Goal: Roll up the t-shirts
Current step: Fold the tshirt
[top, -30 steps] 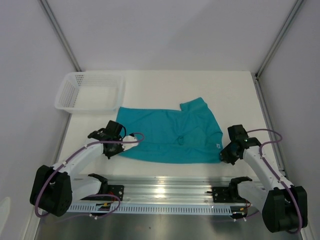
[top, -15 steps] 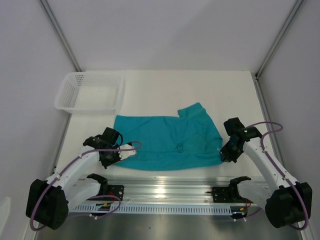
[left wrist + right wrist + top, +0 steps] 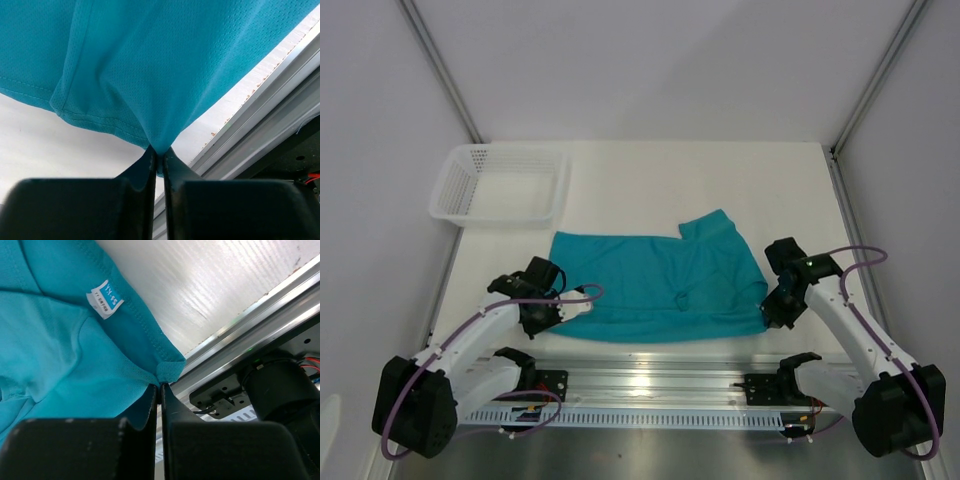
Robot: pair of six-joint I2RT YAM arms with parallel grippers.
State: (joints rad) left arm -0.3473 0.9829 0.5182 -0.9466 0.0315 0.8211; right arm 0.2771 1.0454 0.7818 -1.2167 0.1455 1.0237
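left fingers [image 3: 143, 172] clamped on t-shirt [image 3: 650, 285] hem | right fingers [image 3: 148, 410] clamped on its corner | basket [image 3: 448, 185] close by, far-left

— Where did the top camera sit?
— Above and behind the arms, facing down over the whole table [image 3: 650, 180].
— And the wrist cameras?
— Each looked from very close at the near hem of the t-shirt [image 3: 165, 65] and the rail [image 3: 280, 115], shared with the top view.
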